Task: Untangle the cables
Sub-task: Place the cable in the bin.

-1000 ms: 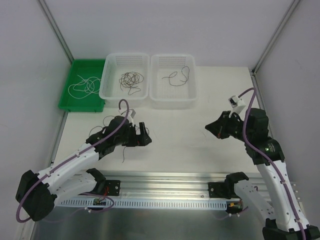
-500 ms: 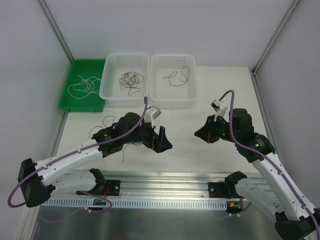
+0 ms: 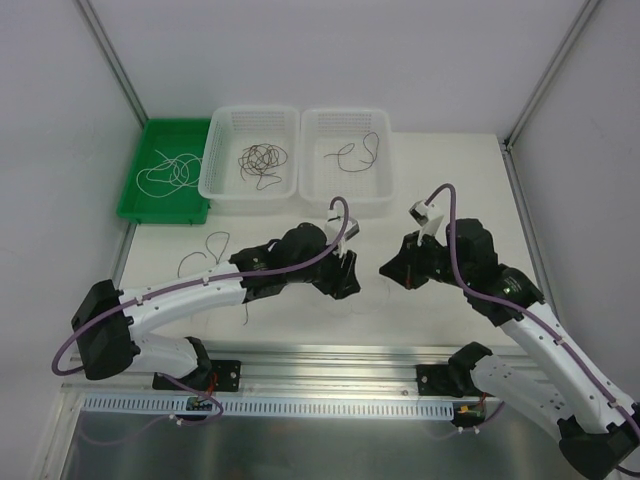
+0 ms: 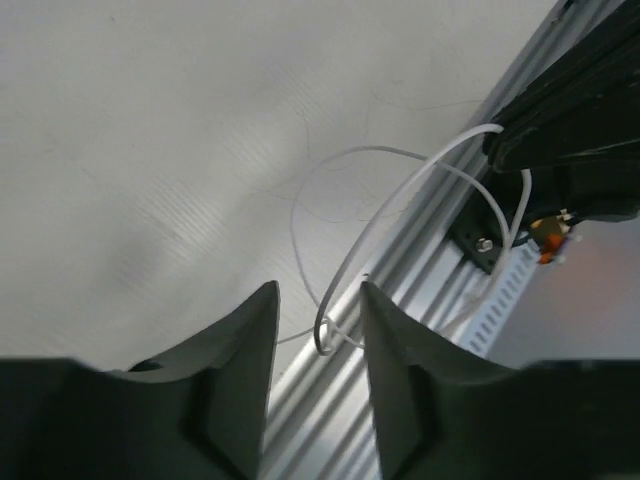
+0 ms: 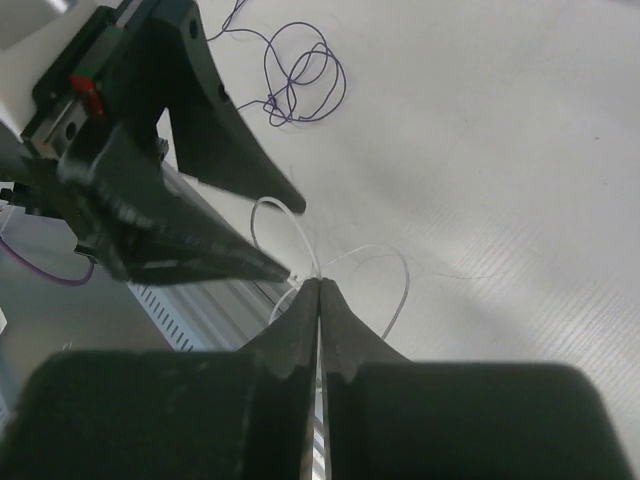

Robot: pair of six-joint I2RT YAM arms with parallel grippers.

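Observation:
A thin whitish cable (image 5: pixel 407 280) curls in a loop above the table, pinched at the tips of my right gripper (image 5: pixel 320 282), which is shut on it. My left gripper (image 4: pixel 318 290) is open, its two fingers on either side of the low end of that same loop (image 4: pixel 400 195) without touching it. In the top view the left gripper (image 3: pixel 347 275) and the right gripper (image 3: pixel 384 268) nearly meet tip to tip at mid-table. Dark cables (image 5: pixel 343 85) lie in loose loops on the table to the left (image 3: pixel 212 243).
At the back stand two white baskets: the left one (image 3: pixel 218 175) holds a dark tangle, the right one (image 3: pixel 388 175) a single dark cable. A green tray (image 3: pixel 135 205) at the back left holds whitish cables. The aluminium rail (image 3: pixel 330 365) runs along the near edge.
My left arm has swung right across the table until its gripper faces the right one. The right gripper has come left and nearer, still shut on the whitish cable.

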